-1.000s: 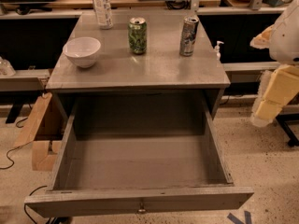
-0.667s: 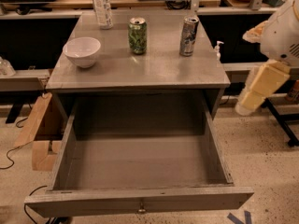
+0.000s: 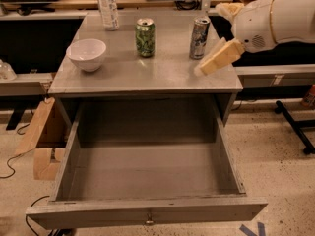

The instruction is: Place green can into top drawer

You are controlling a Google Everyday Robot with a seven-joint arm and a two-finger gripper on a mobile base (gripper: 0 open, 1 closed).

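The green can (image 3: 145, 37) stands upright on the grey cabinet top (image 3: 147, 73), near the back middle. The top drawer (image 3: 147, 211) is pulled fully open below it and holds nothing. My gripper (image 3: 215, 59) comes in from the right on a white arm (image 3: 273, 18). Its cream-coloured tip hangs over the right side of the cabinet top, just in front of the silver-grey can (image 3: 199, 38) and to the right of the green can.
A white bowl (image 3: 86, 53) sits at the left of the top. A clear plastic bottle (image 3: 108, 7) stands at the back left. A cardboard box (image 3: 43, 136) lies on the floor left of the drawer. A black stand leg (image 3: 295, 127) is on the right.
The arm has swung in from the right, so the gripper is now over the right part of the cabinet top. The cans, bowl and drawer have not moved.
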